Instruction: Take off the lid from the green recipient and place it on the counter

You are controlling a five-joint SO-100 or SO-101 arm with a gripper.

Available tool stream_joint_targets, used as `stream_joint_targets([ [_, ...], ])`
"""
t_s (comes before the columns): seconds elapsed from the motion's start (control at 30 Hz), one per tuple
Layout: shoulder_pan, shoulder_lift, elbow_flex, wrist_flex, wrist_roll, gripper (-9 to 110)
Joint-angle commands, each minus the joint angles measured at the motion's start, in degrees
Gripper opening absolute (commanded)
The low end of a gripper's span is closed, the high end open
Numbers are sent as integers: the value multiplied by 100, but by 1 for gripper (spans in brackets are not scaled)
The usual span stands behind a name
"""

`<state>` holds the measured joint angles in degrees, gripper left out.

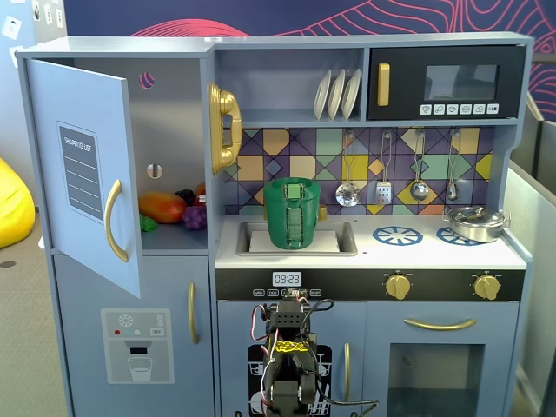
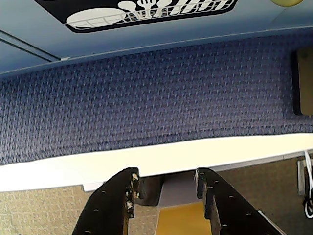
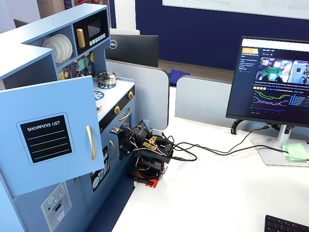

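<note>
In a fixed view, the green recipient (image 1: 298, 217) stands upright in the grey sink of the white counter (image 1: 417, 253). The green lid (image 1: 293, 183) lies on top of it, the strap handle running down the recipient's front. My arm (image 1: 287, 356) is folded low in front of the kitchen, well below the counter, and also shows on the white desk in the other fixed view (image 3: 147, 155). In the wrist view my gripper (image 2: 166, 180) is open and empty, facing blue carpet and the desk's white edge. The fridge door hides the pot and lid in the side fixed view.
A silver pan (image 1: 476, 223) sits on the right burner and also shows in the side fixed view (image 3: 108, 76). The fridge door (image 1: 87, 174) hangs open at the left. Utensils (image 1: 347, 193) hang behind the sink. A monitor (image 3: 275, 79) stands on the desk.
</note>
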<state>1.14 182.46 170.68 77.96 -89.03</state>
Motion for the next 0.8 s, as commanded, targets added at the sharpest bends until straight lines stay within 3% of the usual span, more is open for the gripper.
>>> stream_joint_targets([
  [0.0,88,-26,105,976,290,0],
  [0.37,97,-35,105,905,308,0],
  [0.53,396,-79,-519,-422,237,0],
  [0.77,501,-1397,-3111,-2443,-123,0],
])
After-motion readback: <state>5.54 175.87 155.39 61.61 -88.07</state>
